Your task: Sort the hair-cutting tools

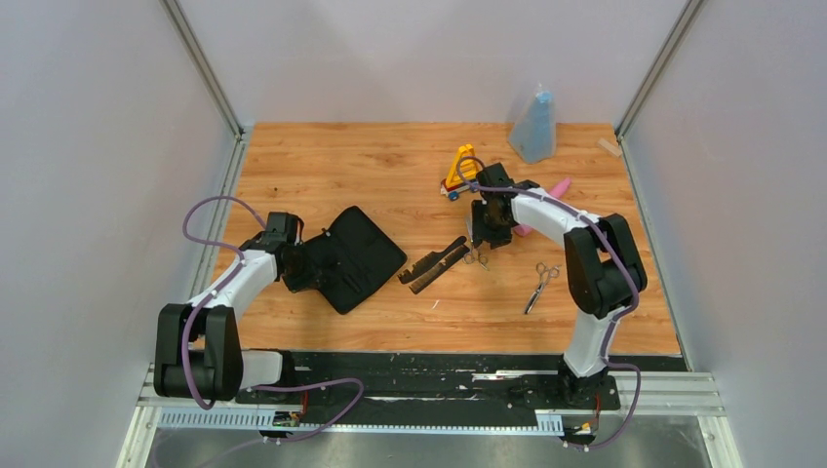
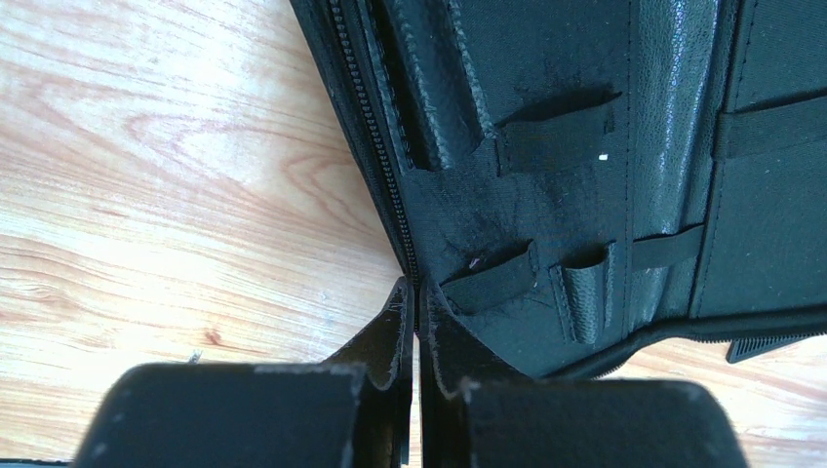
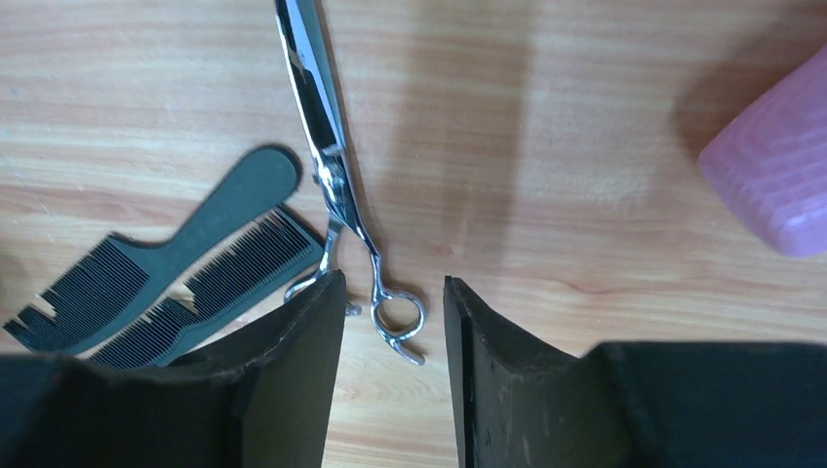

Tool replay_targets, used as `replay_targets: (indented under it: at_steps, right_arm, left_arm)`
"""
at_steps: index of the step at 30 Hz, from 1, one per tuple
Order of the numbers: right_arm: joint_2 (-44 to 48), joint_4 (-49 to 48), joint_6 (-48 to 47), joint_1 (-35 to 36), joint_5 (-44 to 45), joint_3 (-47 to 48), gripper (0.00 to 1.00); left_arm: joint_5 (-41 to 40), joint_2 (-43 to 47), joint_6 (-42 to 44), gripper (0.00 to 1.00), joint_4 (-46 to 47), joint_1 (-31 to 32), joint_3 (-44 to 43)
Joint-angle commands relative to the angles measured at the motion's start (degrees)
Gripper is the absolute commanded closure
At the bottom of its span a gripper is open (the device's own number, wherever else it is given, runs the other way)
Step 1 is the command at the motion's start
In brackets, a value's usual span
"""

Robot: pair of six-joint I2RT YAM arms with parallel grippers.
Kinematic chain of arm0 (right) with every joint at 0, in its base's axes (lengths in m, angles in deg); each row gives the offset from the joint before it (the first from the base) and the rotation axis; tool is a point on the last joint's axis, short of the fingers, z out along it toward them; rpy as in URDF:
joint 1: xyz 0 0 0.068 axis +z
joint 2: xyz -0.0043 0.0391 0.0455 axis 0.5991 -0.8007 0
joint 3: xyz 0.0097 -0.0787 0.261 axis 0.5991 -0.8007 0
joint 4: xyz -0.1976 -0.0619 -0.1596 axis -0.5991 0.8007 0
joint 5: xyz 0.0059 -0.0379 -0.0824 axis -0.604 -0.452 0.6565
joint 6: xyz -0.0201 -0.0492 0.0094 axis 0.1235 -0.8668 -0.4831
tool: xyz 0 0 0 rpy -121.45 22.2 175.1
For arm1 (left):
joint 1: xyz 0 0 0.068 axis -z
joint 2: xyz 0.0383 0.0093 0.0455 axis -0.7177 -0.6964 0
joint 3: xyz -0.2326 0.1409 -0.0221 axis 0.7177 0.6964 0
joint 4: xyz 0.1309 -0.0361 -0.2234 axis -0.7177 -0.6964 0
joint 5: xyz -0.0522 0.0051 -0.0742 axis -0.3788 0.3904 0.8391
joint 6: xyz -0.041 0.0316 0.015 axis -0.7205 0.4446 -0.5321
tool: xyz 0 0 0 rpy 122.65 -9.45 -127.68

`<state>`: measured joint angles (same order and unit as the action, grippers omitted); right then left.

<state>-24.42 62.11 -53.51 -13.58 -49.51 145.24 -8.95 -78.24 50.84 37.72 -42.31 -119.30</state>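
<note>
Scissors (image 3: 336, 175) flat on table (image 1: 390, 156), mid-right, beside two combs (image 3: 156, 268); second scissors (image 1: 542, 283) nearer, right. None yet in open case (image 1: 346, 255), left. Right claw (image 3: 393, 285) apart, straddling handle loop; left claw (image 2: 417, 294) clamped on case edge.

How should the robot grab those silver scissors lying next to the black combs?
Probably from straight above, the right gripper straddling the scissors near their finger rings: they lie flat and shut, slim there, while the combs crowd the pivot.
</note>
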Motion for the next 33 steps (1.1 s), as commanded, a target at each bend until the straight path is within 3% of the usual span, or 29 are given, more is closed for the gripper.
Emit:
replay_targets:
  at_steps: [1, 13, 22, 33]
  right_arm:
    - [-2.2, 0.0, -2.1, 0.9, 2.1, 6.1, 0.56]
    - [-13.6, 0.0, -4.4, 0.9, 2.7, 18.3, 0.57]
    - [-19.2, 0.3, -5.8, 0.9, 4.7, 21.1, 0.62]
    - [-16.8, 0.8, -9.0, 2.4, 5.2, 16.8, 1.0]
  left_arm:
    - [0.9, 1.5, 1.1, 0.97, 1.5, -0.3, 0.0]
    - [0.9, 1.0, 2.3, 0.97, 1.4, -0.2, -0.4]
    - [0.8, 1.3, 2.6, 0.97, 1.0, -0.3, -0.3]
    - [0.9, 2.2, 2.5, 0.97, 0.4, -0.3, -0.1]
